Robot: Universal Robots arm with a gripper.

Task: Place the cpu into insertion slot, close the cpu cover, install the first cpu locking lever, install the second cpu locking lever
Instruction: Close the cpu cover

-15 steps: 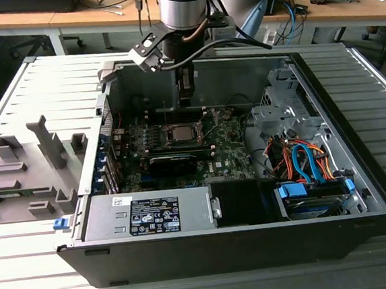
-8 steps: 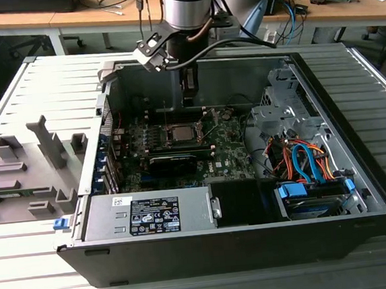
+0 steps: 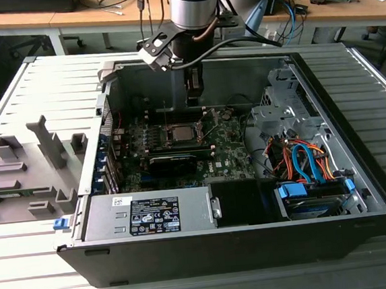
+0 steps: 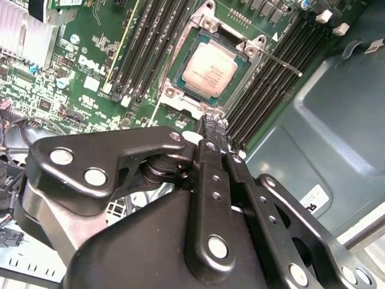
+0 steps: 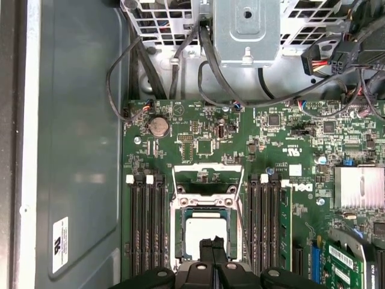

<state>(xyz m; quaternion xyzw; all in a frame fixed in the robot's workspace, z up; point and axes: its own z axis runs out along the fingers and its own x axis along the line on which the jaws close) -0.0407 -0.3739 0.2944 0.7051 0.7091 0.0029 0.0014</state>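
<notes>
The cpu (image 4: pixel 209 66) lies flat in the insertion slot (image 4: pixel 242 81), silver top up; it also appears in the first wrist view (image 5: pixel 198 232) and in the exterior view (image 3: pixel 178 133). The cpu cover (image 5: pixel 207 174) stands swung up at one edge of the socket, and its square cutout is visible. A thin locking lever (image 4: pixel 280 60) sticks out sideways beside the socket. My gripper (image 4: pixel 215 122) hangs above the socket edge, apart from the cpu. It is shut with nothing between its fingers. The exterior view shows the gripper (image 3: pixel 193 102) inside the open case.
Black memory slots (image 4: pixel 150 42) flank the socket on both sides. A memory module stands in front of the socket. The power supply (image 3: pixel 148 214) and a drive bay with orange and blue cables (image 3: pixel 303 162) fill the case front. Grey fixtures (image 3: pixel 26 172) stand at the exterior view's left.
</notes>
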